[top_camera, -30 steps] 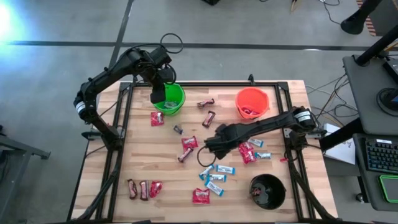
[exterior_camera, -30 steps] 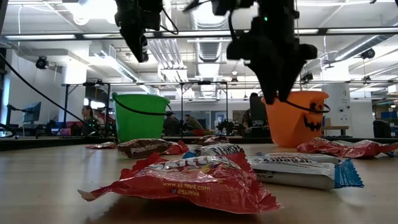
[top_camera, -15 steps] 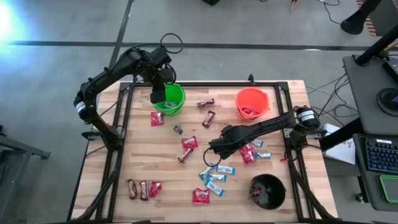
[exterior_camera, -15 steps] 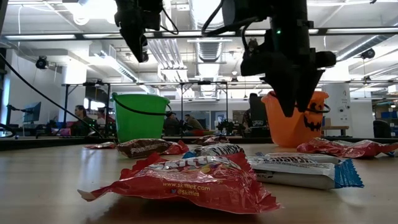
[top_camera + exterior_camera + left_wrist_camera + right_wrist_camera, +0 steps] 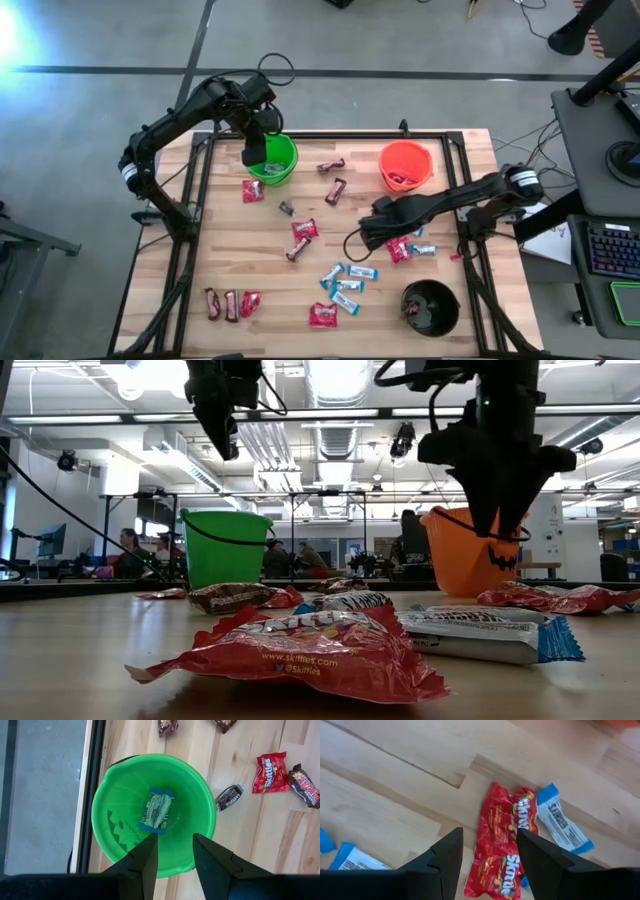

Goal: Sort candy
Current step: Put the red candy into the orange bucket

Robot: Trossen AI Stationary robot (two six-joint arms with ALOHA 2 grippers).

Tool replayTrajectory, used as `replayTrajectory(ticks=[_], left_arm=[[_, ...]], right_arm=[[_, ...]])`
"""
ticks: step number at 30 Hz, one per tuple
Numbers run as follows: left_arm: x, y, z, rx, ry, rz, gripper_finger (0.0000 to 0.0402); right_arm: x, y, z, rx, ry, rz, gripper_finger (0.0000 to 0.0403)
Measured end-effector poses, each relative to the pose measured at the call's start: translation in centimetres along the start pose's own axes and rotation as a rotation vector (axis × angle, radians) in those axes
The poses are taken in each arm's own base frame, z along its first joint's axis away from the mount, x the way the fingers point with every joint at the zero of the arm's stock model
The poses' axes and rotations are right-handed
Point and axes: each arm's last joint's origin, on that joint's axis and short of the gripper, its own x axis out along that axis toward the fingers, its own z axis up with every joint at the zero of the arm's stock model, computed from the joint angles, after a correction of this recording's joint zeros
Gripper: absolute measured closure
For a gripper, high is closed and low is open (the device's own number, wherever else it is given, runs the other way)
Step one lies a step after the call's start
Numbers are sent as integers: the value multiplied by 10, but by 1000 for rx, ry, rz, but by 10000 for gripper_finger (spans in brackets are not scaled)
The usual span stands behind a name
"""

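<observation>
Right gripper point(image 5: 372, 233) slid toward the orange bucket point(image 5: 405, 166) side, jaws open and empty above a crinkly red Skittles packet point(image 5: 501, 848), a blue-white bar point(image 5: 562, 824) beside it. Left gripper point(image 5: 171, 851) hangs open over the green bucket point(image 5: 200, 805), blue-edged bar point(image 5: 158, 810) inside.

The right end effector point(image 5: 372, 234) has travelled across the bench toward the robot's right, from above the middle of the scattered candy to a spot over the red Skittles packets point(image 5: 502, 847) near the orange bucket point(image 5: 405, 166). In the low view it now hangs directly before that bucket.
</observation>
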Motion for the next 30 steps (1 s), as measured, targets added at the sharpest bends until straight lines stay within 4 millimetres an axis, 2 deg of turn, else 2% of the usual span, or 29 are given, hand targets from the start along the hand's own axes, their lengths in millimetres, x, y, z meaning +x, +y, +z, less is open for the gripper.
replayTrajectory(ticks=[12,20,30], left_arm=[[0,0,0,0,-4,2,296],[0,0,1,0,-7,4,296],[0,0,1,0,-7,4,296]], right_arm=[[29,-18,-4,27,45,-35,225],[39,-17,-6,29,47,24,225],[48,-24,-6,57,54,0,225]])
